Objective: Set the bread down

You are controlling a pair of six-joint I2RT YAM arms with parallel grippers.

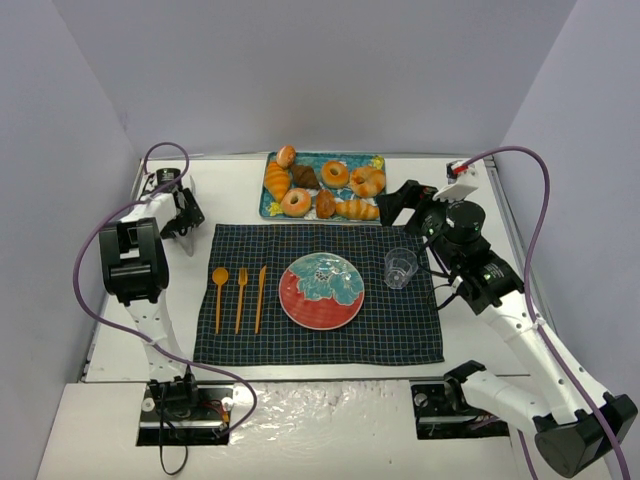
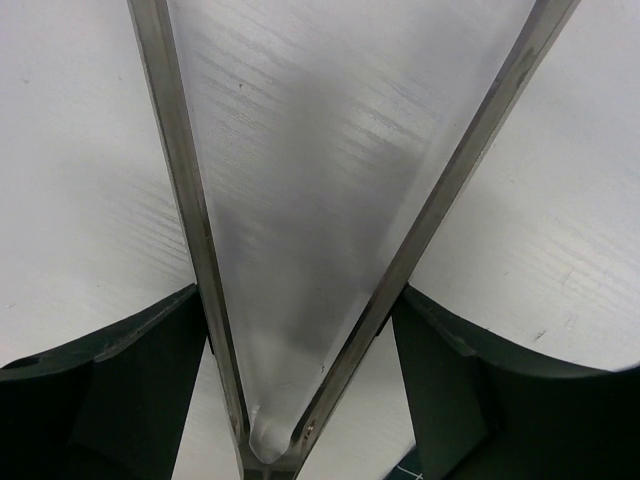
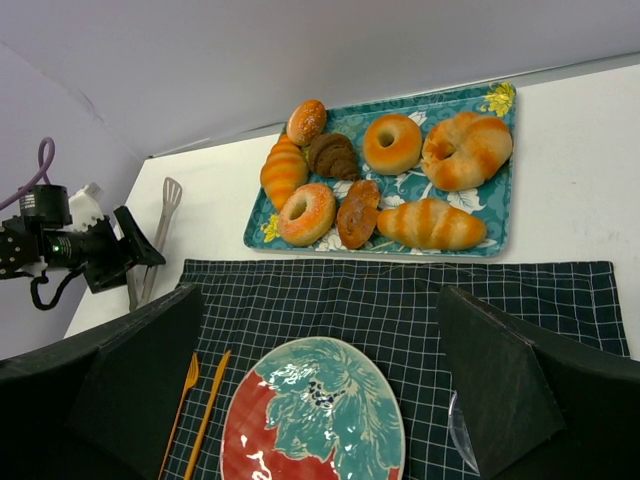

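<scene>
The bread (image 1: 296, 202) is a golden-orange ring with a paler inner rim. It lies at the front left of the teal tray (image 1: 376, 160) and also shows in the right wrist view (image 3: 307, 213). A similar ring with a darker top (image 1: 335, 174) lies behind it. My right gripper (image 1: 402, 203) is open and empty, in front of the tray's right end, above the dark checked mat (image 3: 400, 300). My left gripper (image 1: 185, 225) is at the far left over the white table. Its fingers (image 2: 150, 380) press on the two arms of metal tongs (image 2: 195, 200).
The tray also holds croissants, rolls and a large twisted ring (image 1: 367, 181). A red and teal plate (image 1: 292, 300) sits mid-mat, with a clear cup (image 1: 400, 268) to its right. An orange spoon, fork and knife (image 1: 240, 298) lie to its left. Walls enclose the table.
</scene>
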